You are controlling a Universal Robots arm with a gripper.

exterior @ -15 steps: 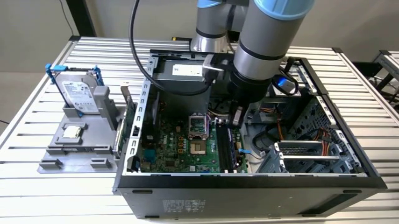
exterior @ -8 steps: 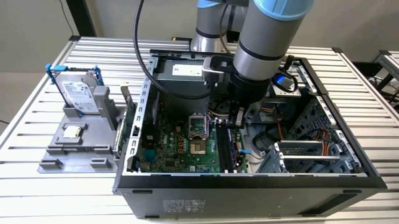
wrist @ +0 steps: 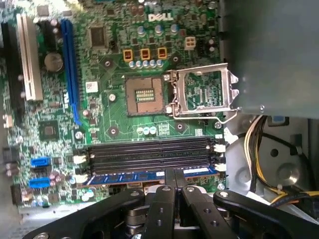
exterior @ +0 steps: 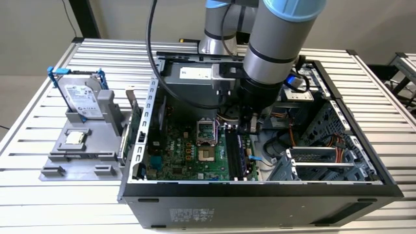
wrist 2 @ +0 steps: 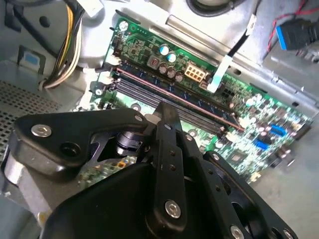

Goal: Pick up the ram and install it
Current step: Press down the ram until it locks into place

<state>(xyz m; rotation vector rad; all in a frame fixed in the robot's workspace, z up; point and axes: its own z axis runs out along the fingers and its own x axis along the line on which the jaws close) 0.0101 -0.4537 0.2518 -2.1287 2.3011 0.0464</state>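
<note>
My fingers are closed and empty at the top edge of the ram, the dark-blue stick that in the first wrist view stands on edge in the slot nearest me, just beside the three black memory slots with their white end clips. I judge the stick is set in or at the mouth of its slot; whether it is fully seated I cannot tell, since my own linkage hides part of it. It should be light and stiff but fragile: a thin board that wants holding by its long bare edge near the middle and pressed straight down, because a skewed push could bend it or strain the slot. Beyond the slots lies the green motherboard with the open processor socket and a long blue expansion slot. In the exterior view my arm reaches down into the open computer case, which rests on the slatted worktop. On the exterior view's left, well apart from the case, a hard drive stands in a grey holder.
</note>
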